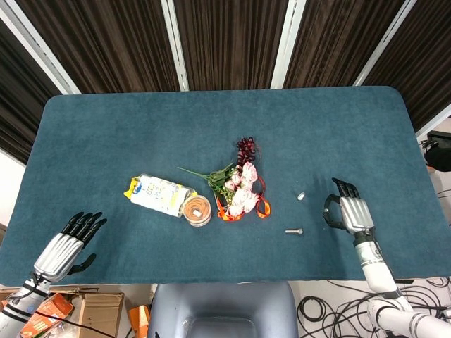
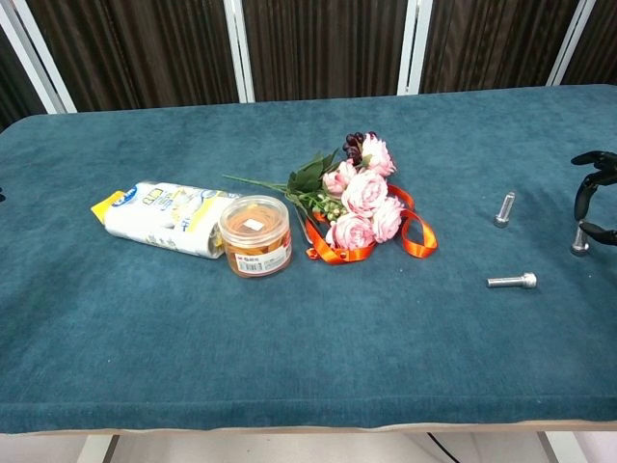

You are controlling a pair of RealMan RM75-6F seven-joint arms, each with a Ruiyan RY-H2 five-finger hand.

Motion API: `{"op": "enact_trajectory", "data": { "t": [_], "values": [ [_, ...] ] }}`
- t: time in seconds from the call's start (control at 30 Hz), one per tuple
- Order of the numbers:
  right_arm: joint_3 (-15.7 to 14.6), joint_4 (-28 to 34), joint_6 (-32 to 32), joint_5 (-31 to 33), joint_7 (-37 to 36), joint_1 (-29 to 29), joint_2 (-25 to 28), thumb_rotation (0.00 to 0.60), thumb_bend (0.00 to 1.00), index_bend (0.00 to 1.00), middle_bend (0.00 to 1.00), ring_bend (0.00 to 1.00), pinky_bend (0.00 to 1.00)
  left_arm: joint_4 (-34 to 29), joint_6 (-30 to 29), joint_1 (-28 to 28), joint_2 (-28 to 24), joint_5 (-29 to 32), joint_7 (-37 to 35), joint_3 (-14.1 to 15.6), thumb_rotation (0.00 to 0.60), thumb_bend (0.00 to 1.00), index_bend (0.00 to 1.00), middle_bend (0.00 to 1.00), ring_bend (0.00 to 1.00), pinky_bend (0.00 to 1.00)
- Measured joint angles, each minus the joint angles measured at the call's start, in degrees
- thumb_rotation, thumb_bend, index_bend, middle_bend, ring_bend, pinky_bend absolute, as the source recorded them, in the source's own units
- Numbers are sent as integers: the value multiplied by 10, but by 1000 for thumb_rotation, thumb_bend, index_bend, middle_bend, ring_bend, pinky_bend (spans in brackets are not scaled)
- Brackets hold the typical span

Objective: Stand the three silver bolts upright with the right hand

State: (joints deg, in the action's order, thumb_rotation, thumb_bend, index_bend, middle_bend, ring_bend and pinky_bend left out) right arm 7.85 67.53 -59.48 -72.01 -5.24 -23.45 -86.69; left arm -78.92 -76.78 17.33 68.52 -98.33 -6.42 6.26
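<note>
Your right hand point(image 1: 350, 213) sat near the worktop's point(image 1: 141, 127) right edge, fingers curled loosely with thumb and index fingertip meeting. Whether it pinched the bolt beside it, I couldn't tell.

That upright bolt point(image 2: 579, 240) showed in the chest view at the frame's right margin, standing on its head just below the dark fingers point(image 2: 595, 183); contact unclear.

Two more bolts were on the table. The second bolt point(image 1: 300, 196) stood near the flower ribbon side; the chest view shows it slanted, but it stood upright on its head. The flat bolt point(image 1: 294, 230) lay on its side, nearer the front edge.

Your left hand point(image 1: 65, 248) rested at the front left corner, fingers spread, holding nothing.

Judgement: two bolts stood, one to go. Next move would call for bringing your right hand inward over the flat bolt, pinching the shank near the head, and tipping it up onto the head.
</note>
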Motion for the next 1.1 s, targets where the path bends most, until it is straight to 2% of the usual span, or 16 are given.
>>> {"op": "enact_trajectory", "data": {
  "t": [0.27, 0.4, 0.6, 0.83, 0.97, 1.1],
  "values": [
    [0, -3, -3, -2, -4, 4, 6, 600, 356, 530, 31, 0, 0, -2, 3, 1, 0, 0, 1, 0, 600, 372, 0, 0, 0, 0],
    [-1, 2, -1, -4, -3, 5, 10, 600, 356, 458, 31, 0, 0, -2, 2, 1, 0, 0, 2, -1, 600, 372, 0, 0, 0, 0],
    [-4, 11, -18, -13, 11, 10, 15, 600, 356, 418, 32, 0, 0, -4, 1, 1, 0, 0, 4, -1, 600, 371, 0, 0, 0, 0],
    [-21, 67, -70, -60, 29, 23, 32, 600, 355, 428, 33, 0, 0, -7, -4, 0, -3, -2, 2, -1, 600, 371, 0, 0, 0, 0],
    [-40, 110, -93, -98, 68, 29, 39, 600, 355, 438, 34, 0, 0, -6, -4, 0, -2, -3, 0, -1, 600, 371, 0, 0, 0, 0],
    [-54, 144, -104, -120, 147, 31, 37, 600, 356, 436, 33, 0, 0, -5, -7, -1, -2, -5, -3, 0, 600, 371, 0, 0, 0, 0]
  ]
}}
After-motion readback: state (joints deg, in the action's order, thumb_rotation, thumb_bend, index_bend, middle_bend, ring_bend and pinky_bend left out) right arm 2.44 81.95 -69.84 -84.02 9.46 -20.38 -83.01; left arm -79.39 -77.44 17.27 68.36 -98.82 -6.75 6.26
